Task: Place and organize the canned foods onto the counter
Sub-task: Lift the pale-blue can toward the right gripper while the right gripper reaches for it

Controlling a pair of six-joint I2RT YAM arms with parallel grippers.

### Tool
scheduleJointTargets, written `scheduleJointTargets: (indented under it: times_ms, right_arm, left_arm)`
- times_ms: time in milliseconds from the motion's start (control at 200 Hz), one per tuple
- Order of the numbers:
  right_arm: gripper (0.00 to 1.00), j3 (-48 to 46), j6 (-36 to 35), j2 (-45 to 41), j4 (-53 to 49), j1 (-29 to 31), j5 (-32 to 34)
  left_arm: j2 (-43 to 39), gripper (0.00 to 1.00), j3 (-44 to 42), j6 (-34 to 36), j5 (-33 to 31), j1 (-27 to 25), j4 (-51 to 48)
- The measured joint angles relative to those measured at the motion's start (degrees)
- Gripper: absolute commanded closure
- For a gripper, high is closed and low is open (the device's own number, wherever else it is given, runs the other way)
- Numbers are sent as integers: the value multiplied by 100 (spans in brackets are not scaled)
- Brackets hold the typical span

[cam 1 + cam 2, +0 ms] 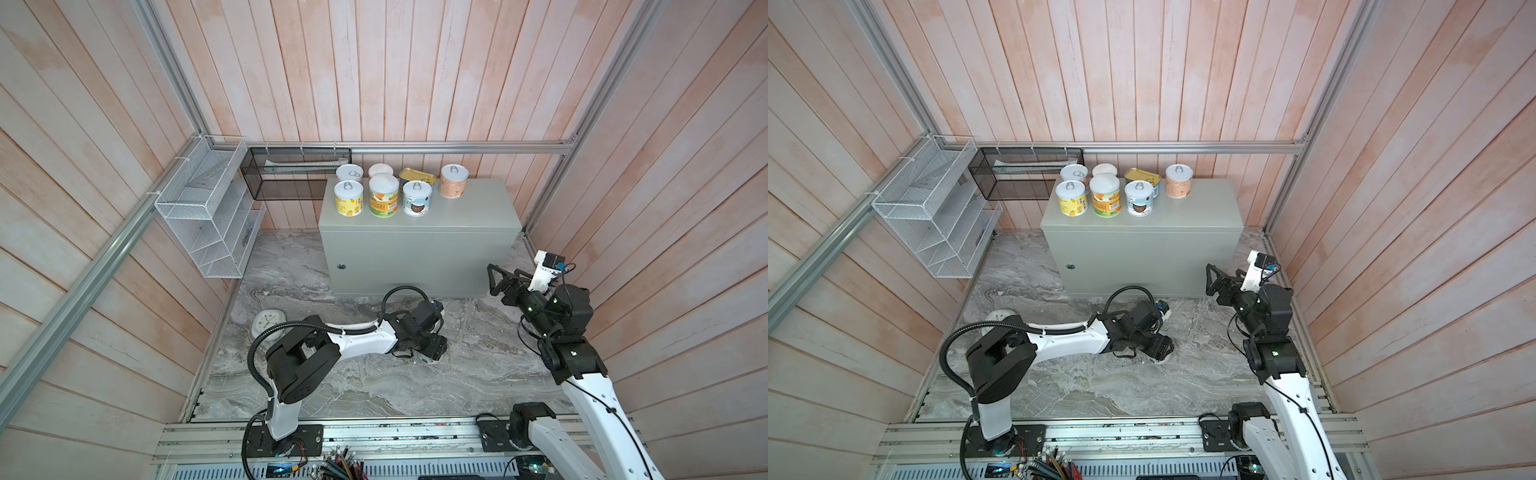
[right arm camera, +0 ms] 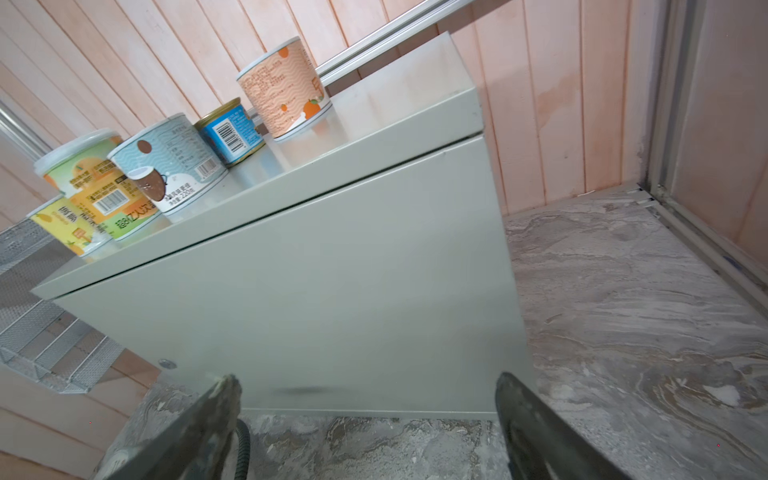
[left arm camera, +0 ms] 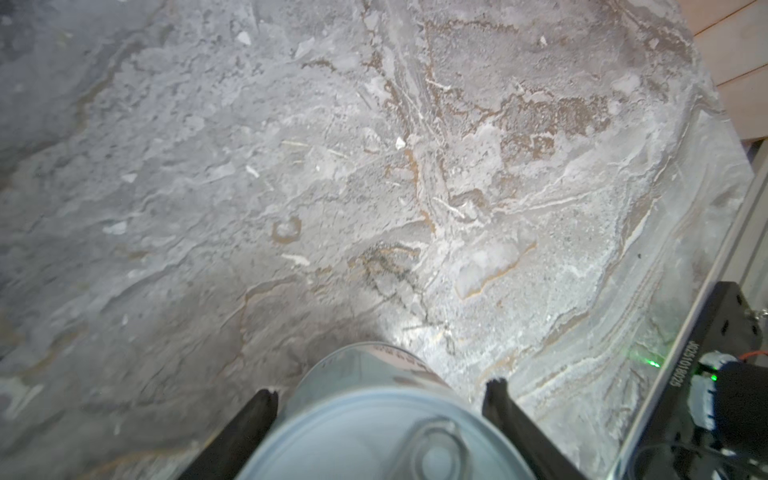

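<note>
The left gripper (image 3: 380, 392) is clamped on the last can (image 3: 365, 436), jaws on opposite sides of its wall, low over the marble surface (image 1: 374, 386) in front of the counter (image 1: 478, 208); a side grasp should keep the can upright for transfer. The other canned foods (image 1: 382, 195) stand grouped on the counter's left part, leaving its right part free for set-down. The right gripper (image 1: 493, 279) hangs spread and empty beside the counter's right front corner, probably to stay clear

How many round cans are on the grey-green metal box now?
6. Front row: yellow-label can, orange-green can, blue can. Behind: pull-tab can, plain white-lidded can; pink-orange can apart at right. None seems hidden. A seventh, silver-lidded can is in the left pincer at the grey marble floor.
</note>
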Motion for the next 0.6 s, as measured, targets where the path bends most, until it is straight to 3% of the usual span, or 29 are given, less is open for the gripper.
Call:
scheduleJointTargets:
  times_ms: [600]
  right_arm:
    - [5, -22, -1180, 680, 323, 2140, 157]
  left_arm:
    - [-2199, 40, -17, -280, 175, 1207, -1528]
